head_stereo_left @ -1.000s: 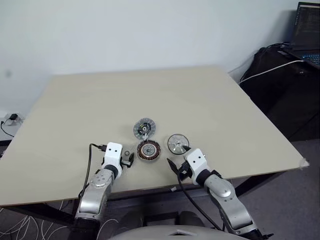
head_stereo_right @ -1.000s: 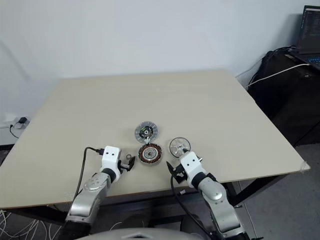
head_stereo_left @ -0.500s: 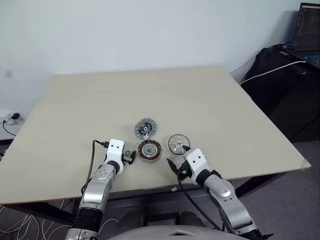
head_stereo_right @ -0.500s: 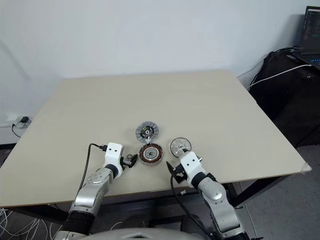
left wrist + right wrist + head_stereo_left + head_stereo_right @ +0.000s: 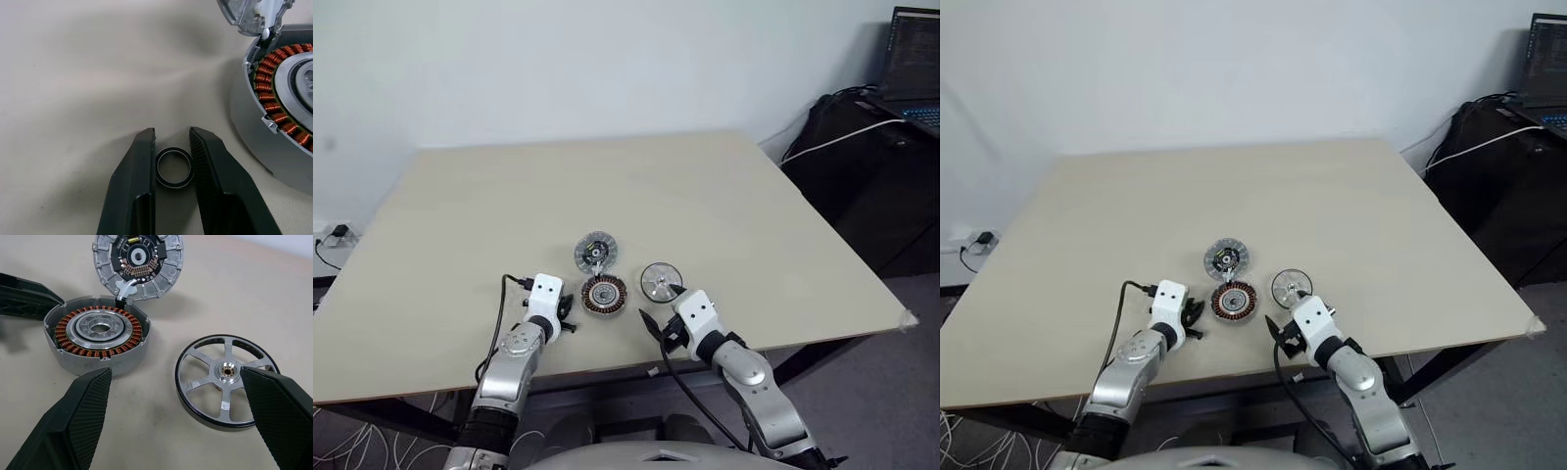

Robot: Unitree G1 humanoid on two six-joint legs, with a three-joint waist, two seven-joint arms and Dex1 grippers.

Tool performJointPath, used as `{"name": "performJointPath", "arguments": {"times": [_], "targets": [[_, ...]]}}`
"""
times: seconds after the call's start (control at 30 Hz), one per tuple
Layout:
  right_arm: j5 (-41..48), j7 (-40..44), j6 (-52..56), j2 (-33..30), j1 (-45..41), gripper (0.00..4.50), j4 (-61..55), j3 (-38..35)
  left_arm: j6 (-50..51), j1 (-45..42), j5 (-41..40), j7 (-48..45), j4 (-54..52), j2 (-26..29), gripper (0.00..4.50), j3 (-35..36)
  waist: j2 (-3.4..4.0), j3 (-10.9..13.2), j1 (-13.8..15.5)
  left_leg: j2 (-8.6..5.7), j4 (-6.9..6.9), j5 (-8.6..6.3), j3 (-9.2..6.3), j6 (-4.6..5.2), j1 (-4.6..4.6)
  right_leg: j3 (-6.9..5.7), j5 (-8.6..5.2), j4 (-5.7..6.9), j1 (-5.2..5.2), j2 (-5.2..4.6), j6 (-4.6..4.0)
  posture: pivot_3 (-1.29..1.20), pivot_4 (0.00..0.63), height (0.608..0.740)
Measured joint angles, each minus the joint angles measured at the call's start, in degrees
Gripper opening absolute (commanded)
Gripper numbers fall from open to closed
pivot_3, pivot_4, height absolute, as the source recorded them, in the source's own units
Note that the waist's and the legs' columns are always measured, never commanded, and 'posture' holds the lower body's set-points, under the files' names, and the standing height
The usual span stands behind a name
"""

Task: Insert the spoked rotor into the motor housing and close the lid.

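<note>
Left fingers (image 5: 142, 171): narrow, closed in on a small black ring (image 5: 172, 168) that lies flat on the bench (image 5: 607, 186); both pads meet its rim.
Left arm: reaches in from the near edge at 7 o'clock, angled down and pointing toward 1 o'clock.
Right fingers (image 5: 83, 411): spread wide, gripping nothing; one tip is just beside the motor housing (image 5: 605, 295), the other at the rim of the spoked rotor (image 5: 225, 379); whether they touch, I cannot tell.
Right arm: comes in from 5 o'clock, pointing toward 11 o'clock.
Motor housing: open silver cup showing copper windings, at 3 o'clock of the ring.
Lid (image 5: 596, 252): segmented disc with a dark centre, at 12 o'clock of the housing and joined to it by a small pale connector.
Spoked rotor: flat on the bench at 3 o'clock of the housing, apart from it.
</note>
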Motion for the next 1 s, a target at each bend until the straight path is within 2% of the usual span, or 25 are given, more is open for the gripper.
{"name": "performJointPath", "arguments": {"times": [0.33, 0.5, 0.67, 1.0], "targets": [[0.14, -0.06, 0.01, 0.32, 0.00, 4.50, 0.00, -0.02, -1.17, 1.22, -1.20, 1.92, -0.72, -2.24, 0.69, 2.11, -0.05, 0.02, -0.12, 0.01, 0.00, 0.00, -0.01, -0.01, -0.03, 0.00, 0.00, 0.00, -0.04, 0.00, 0.00, 0.00, 0.000, 0.740], [0.17, -0.11, 0.04, 0.33, 0.00, 4.50, 0.00, -0.05, -3.40, 2.08, -1.68, 3.77, -5.10, -2.85, 0.69, 3.75, -0.17, 0.11, 0.15, 0.00, 0.00, 0.00, -0.03, -0.01, -0.15, -0.03, 0.01, -0.02, -0.11, -0.03, 0.00, 0.00, 0.000, 0.740], [0.22, -0.04, 0.06, 0.31, 0.00, 4.50, 0.00, -0.04, -4.49, 1.65, -1.00, 1.59, -12.60, -2.62, 0.69, -0.02, -0.16, 0.10, 0.33, -0.04, 0.00, -0.02, -0.02, 0.02, -0.17, -0.01, 0.00, -0.08, -0.11, -0.04, -0.02, 0.00, 0.000, 0.740], [0.22, -0.21, 0.07, 0.44, 0.03, 4.50, 0.00, -0.06, 1.01, -0.23, -0.48, -4.13, -16.05, -2.90, 0.69, -9.03, -0.14, 0.09, 0.04, -0.01, 0.00, 0.00, -0.02, 0.03, -0.15, -0.01, -0.02, -0.05, -0.11, 0.02, -0.03, 0.00, 0.000, 0.740]]}}
